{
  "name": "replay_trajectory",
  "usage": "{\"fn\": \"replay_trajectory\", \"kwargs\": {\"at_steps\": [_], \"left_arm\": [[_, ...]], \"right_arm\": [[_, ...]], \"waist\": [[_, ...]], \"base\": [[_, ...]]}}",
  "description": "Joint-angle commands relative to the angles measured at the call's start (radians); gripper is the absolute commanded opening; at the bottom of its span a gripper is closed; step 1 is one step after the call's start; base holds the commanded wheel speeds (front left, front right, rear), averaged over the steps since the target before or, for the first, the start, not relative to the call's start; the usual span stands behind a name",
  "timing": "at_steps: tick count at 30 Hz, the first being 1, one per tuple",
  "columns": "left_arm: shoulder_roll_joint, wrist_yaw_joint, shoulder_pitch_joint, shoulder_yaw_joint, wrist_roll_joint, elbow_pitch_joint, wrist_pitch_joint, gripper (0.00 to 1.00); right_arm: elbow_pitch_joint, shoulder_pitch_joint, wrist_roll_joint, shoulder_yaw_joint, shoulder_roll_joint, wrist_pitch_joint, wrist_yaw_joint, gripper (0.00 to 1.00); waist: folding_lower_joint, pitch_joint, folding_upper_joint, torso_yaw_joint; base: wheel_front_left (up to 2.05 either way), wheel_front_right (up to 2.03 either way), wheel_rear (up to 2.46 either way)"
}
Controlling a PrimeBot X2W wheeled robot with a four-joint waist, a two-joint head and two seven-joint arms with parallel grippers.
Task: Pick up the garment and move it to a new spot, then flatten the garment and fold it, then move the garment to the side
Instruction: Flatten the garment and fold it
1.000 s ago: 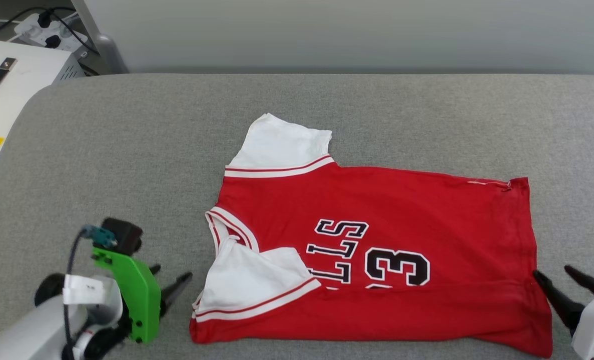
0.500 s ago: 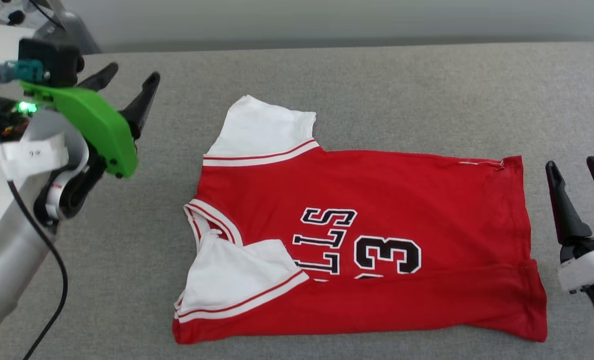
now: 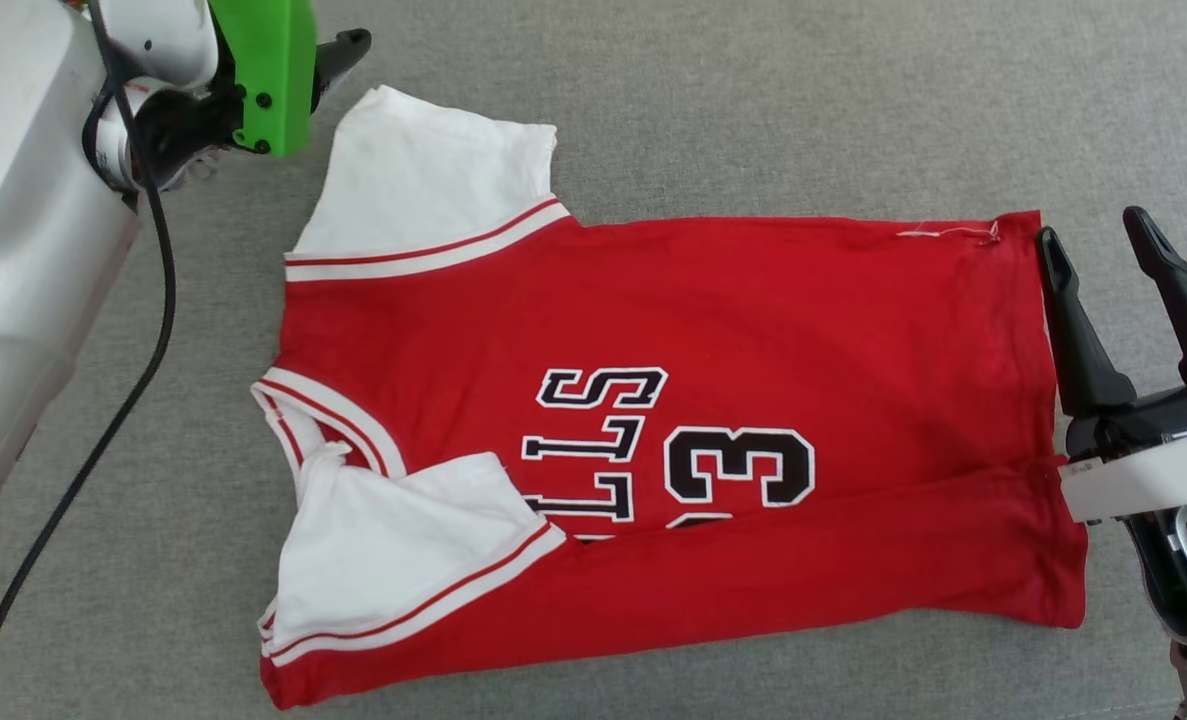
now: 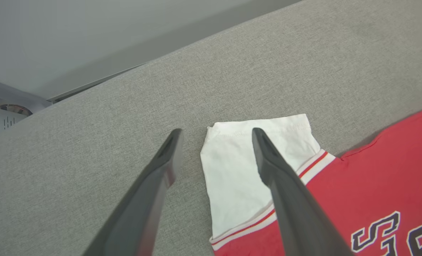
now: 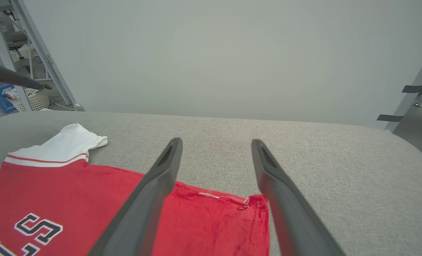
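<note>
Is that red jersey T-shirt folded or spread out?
Partly folded: the red jersey T-shirt has its near edge lapped over some lettering.

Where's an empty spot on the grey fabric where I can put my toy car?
The wide strip of grey fabric beyond the jersey's far edge is bare, and so is the patch left of its collar, up to the black cable. Crowded: the far white sleeve, where the left gripper hovers, and the hem corner by the right gripper.
</note>
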Motion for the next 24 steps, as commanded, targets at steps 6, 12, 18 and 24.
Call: {"fn": "replay_trajectory", "kwargs": {"at_steps": [6,12,18,24], "left_arm": [[-0.014,-0.019,-0.086,-0.06,-0.004,0.1,0.14,1.0],[-0.01,-0.023,-0.077,-0.115,0.02,0.188,0.181,1.0],[-0.008,-0.027,-0.046,-0.146,0.002,0.197,0.182,0.0],[0.006,-0.027,-0.025,-0.163,-0.015,0.124,0.065,0.0]], "right_arm": [[0.004,-0.066,0.007,0.019,-0.005,-0.018,-0.001,1.0],[0.031,-0.092,0.017,0.035,-0.009,-0.036,-0.001,1.0],[0.052,-0.097,0.037,0.015,-0.021,-0.046,-0.001,1.0],[0.05,-0.142,0.031,-0.024,-0.092,-0.012,-0.001,1.0]], "waist": [[-0.0002,0.145,0.0,-0.099],[-0.0002,0.172,0.0,-0.118],[-0.0002,0.151,0.0,-0.101],[-0.0002,0.083,0.0,-0.055]], "base": [[0.0,0.0,0.0],[0.0,0.0,0.0],[0.0,0.0,0.0],[0.0,0.0,0.0]]}}
